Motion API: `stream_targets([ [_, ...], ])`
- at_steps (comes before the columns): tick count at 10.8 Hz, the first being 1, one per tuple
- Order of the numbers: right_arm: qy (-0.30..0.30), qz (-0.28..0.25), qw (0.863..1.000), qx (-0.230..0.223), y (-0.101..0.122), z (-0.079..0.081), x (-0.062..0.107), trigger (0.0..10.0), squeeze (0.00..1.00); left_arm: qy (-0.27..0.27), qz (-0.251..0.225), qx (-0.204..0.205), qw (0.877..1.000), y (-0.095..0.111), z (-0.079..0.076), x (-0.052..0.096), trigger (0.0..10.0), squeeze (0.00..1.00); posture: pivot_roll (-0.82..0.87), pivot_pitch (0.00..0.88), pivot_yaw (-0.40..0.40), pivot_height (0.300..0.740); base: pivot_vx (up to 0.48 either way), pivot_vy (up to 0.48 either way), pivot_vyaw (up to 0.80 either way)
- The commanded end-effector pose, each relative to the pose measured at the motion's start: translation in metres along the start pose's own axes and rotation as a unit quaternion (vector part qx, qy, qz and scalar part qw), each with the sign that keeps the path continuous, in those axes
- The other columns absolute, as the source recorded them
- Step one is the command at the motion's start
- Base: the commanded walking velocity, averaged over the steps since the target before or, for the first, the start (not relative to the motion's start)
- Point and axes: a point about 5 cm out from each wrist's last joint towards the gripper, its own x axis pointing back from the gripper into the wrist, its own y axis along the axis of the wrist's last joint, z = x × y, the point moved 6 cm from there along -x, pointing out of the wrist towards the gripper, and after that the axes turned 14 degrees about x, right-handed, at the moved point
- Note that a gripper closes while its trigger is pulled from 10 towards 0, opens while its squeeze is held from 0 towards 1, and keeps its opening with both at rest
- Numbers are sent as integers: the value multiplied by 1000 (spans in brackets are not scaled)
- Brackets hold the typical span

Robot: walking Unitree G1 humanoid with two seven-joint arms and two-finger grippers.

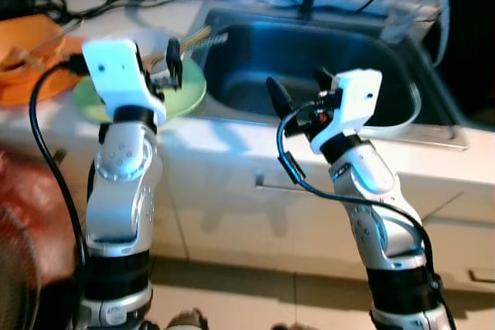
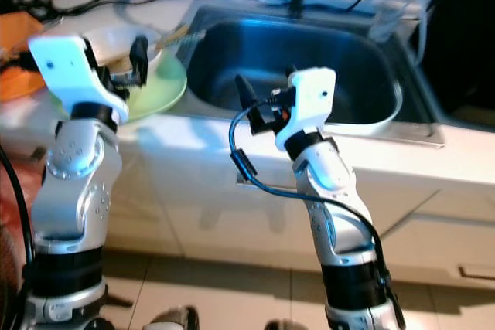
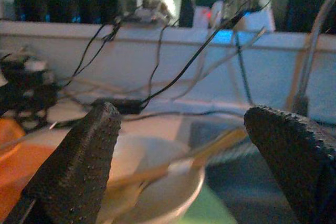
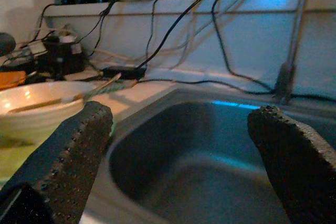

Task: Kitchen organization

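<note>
The left gripper [image 1: 172,63] is released, its two fingers [image 3: 79,161] spread wide, and it hovers above the white bowl [image 3: 157,182]. The bowl stands just in front of the gripper on a green plate [image 1: 186,94], which lies on the white surface [image 1: 232,141] beside the sink [image 1: 309,59]. A thin stick [image 3: 210,148] rests in the bowl and reaches out over its rim toward the sink. The right gripper [image 1: 302,90] is also released, with nothing between its fingers [image 4: 73,156], and it is held over the near edge of the sink, whose dark basin lies right ahead of it. To the left of the left gripper, an orange dish [image 1: 31,67] lies on the surface. Black cables [image 4: 173,30] run along the wall behind the sink.
</note>
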Motion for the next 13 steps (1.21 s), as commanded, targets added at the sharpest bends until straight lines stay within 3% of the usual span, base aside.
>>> stream_targets([
  [1,-11,-13,1000,8,7,-6,0,10000,0,-9,-11,-2,1000,6,-7,-1,10000,0,-15,102,-54,740,465,0,0],
  [7,-12,-25,999,19,14,-7,-1,10000,0,-1,-38,-5,999,20,-5,-2,10000,0,-15,108,-56,740,463,0,0],
  [10,-10,-26,999,21,13,-7,-1,10000,0,-6,-57,-8,998,27,-8,0,10000,0,-14,108,-57,740,0,0,0],
  [13,-7,-28,999,21,14,-6,-1,10000,0,24,-59,-53,997,23,7,6,10000,0,-5,105,-59,740,0,0,0],
])
